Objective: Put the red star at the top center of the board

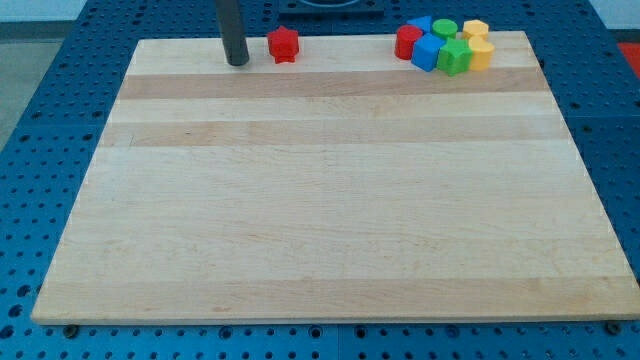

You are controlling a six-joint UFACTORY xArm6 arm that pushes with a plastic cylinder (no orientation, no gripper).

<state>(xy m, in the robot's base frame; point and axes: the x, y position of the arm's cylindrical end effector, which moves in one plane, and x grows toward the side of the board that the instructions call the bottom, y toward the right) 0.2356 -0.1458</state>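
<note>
The red star (pixel 284 44) lies near the board's top edge, a little to the view's left of the centre. My tip (pixel 237 62) is on the board just to the view's left of the star, a small gap away, not touching it. The dark rod rises from the tip out of the view's top.
The wooden board (pixel 330 200) lies on a blue perforated table. A tight cluster sits at the top right: a red block (pixel 408 42), a blue block (pixel 428 53), a blue triangle-like block (pixel 420 24), a green cylinder (pixel 445 29), a green star (pixel 455 57), and two yellow blocks (pixel 479 50).
</note>
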